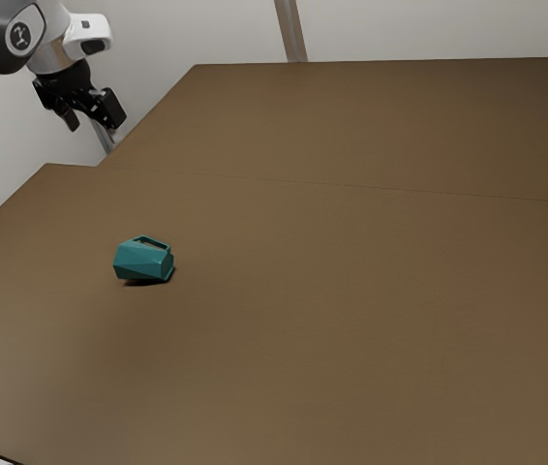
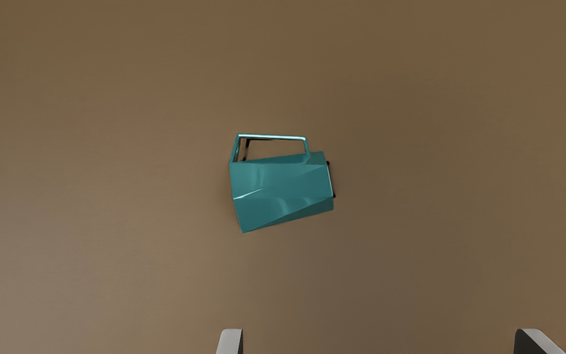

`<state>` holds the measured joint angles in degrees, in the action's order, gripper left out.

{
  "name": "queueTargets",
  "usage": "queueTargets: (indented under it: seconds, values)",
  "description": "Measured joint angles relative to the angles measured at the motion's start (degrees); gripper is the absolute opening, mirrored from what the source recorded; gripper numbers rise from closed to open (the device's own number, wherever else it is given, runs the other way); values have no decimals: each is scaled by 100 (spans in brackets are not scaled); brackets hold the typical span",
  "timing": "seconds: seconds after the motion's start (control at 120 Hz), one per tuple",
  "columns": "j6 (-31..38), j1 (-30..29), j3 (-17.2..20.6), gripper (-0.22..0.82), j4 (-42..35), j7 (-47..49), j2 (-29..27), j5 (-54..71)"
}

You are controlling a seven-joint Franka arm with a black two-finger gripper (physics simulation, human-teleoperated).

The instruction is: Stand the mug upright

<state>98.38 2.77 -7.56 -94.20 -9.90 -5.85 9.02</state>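
Mug point(image 1: 142, 263), teal and faceted, lying on its side on a brown tabletop point(image 1: 351, 320), toward the exterior view's left. Its long axis lies along the tabletop, running mostly between the exterior view's left and right. An angular, open-loop handle point(image 2: 272, 136) shows along its upper side there. Which end is the mouth cannot be told.

In the wrist view, the body is broader at one end and narrower at the other. Its long axis runs nearly parallel to a line drawn between the two fingertips point(image 2: 231, 341), at a slight slant. The handle juts from the long side facing away from the fingers, and the body lies between handle and fingers. The broad end is roughly ahead of one finger; the narrow end points toward the middle of the gap. A dark shadow touches the mug's underside in the exterior view.

The black two-finger gripper point(image 1: 94, 124) hangs in the upper left of the exterior view, well apart from the mug. It is released, its fingers spread wide with nothing between them. Above it is the white-and-grey Franka arm point(image 1: 56, 24), entering from the exterior view's upper left corner. Behind the tabletop stands a pale wall point(image 1: 187, 34) with a grey-brown vertical strip point(image 1: 290, 29).
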Motion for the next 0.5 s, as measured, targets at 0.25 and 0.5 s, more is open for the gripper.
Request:
queueTargets:
  seconds: [0.25, 0.5]
  values:
    - [59, -49, -8, 60, -81, -43, -6, -5]
    - [114, -273, -57, 60, -69, -71, 103, -2]
